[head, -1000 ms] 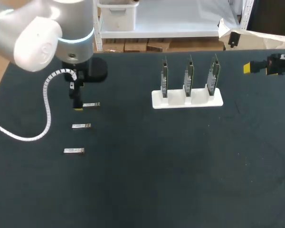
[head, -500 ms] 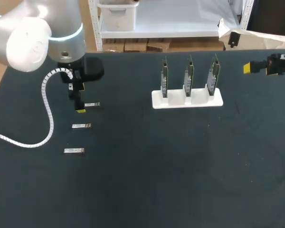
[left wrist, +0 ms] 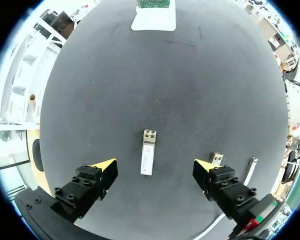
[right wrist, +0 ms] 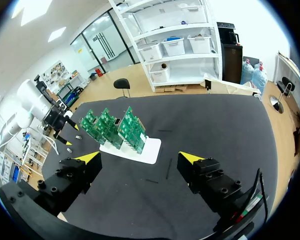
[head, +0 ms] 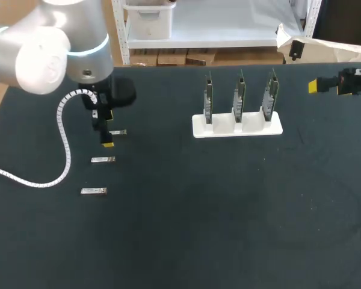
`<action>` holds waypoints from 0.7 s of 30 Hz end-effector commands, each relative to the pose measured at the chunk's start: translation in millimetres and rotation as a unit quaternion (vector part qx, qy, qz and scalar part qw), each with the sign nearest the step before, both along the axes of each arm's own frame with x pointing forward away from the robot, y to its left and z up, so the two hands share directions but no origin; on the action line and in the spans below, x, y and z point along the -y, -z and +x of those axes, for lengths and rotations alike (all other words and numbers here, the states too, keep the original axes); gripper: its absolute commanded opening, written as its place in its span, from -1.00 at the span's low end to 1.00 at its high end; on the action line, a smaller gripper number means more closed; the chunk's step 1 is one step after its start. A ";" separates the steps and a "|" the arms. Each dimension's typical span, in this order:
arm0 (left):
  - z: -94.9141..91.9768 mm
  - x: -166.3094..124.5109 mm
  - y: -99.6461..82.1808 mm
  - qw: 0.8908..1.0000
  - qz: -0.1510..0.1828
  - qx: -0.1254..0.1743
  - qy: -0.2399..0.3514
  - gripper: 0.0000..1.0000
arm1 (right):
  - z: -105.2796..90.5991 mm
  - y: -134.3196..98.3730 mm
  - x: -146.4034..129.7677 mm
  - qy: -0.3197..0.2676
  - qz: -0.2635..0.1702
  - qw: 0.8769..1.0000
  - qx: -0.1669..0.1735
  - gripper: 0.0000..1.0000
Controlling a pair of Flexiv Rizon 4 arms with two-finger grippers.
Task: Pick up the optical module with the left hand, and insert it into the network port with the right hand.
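Observation:
Three small silver optical modules lie in a column at the table's left: the far one (head: pixel 117 132), the middle one (head: pixel 102 159) and the near one (head: pixel 93 191). My left gripper (head: pixel 107 130) hangs open just above the far module, which in the left wrist view lies as a module (left wrist: pixel 147 159) on the mat between the spread fingers of that gripper (left wrist: pixel 153 166), untouched. The other two modules (left wrist: pixel 216 159) (left wrist: pixel 251 170) lie beside it. Three upright green port boards (head: pixel 238 96) stand in a white holder (head: pixel 237 124). My right gripper (head: pixel 316 86) (right wrist: pixel 139 159) is open and empty at the far right edge, well away from the boards (right wrist: pixel 115 127).
A white coiled cable (head: pixel 61 141) trails from my left arm across the mat's left side. The black mat (head: pixel 228 211) covers the table between the modules and the holder.
My left gripper has shifted slightly right and nearer, settling over the far module. The right arm and the modules have not moved.

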State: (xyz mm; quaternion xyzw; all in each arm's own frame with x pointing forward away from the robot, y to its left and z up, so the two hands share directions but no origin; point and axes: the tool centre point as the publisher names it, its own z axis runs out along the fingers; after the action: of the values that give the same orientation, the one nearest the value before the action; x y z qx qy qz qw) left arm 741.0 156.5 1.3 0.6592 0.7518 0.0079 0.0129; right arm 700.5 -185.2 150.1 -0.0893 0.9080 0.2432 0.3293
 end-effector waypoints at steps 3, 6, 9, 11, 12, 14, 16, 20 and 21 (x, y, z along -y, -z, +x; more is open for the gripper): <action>3.9 -3.1 0.7 1.000 -0.001 -0.003 0.000 1.00 | -1.0 -0.7 -0.5 0.002 -0.001 1.000 0.000 1.00; 4.1 -3.5 2.8 1.000 -0.002 -0.009 0.002 1.00 | -1.0 -0.7 -0.5 0.002 -0.001 1.000 0.000 1.00; 4.4 -3.5 4.1 1.000 -0.007 -0.013 0.003 1.00 | -1.0 -0.7 -0.5 0.002 -0.001 1.000 0.000 1.00; 4.7 -3.5 5.2 1.000 -0.007 -0.013 0.005 1.00 | -1.0 -0.7 -0.5 0.002 -0.001 1.000 0.000 1.00; 4.9 -3.5 6.1 1.000 -0.007 -0.014 0.005 1.00 | -1.0 -0.7 -0.5 0.002 -0.001 1.000 0.000 1.00; 5.1 -3.5 6.8 1.000 -0.005 -0.016 0.006 1.00 | -1.0 -0.7 -0.5 0.002 -0.001 1.000 0.000 1.00; 5.2 -3.3 7.1 1.000 -0.001 -0.015 0.009 1.00 | -1.0 -0.7 -0.5 0.002 -0.001 1.000 0.000 1.00; 5.5 -3.1 7.2 1.000 -0.002 -0.014 0.009 1.00 | -1.0 -0.7 -0.5 0.002 -0.001 1.000 0.000 1.00; 5.7 -3.0 7.3 1.000 -0.002 -0.014 0.010 1.00 | -1.0 -0.7 -0.5 0.002 -0.001 1.000 0.000 1.00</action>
State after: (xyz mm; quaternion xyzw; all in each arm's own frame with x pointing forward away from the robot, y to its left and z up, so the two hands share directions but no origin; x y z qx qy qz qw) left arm 743.6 159.8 -5.4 0.6654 0.7464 -0.0016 0.0069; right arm 700.5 -185.2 150.1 -0.0893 0.9080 0.2433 0.3293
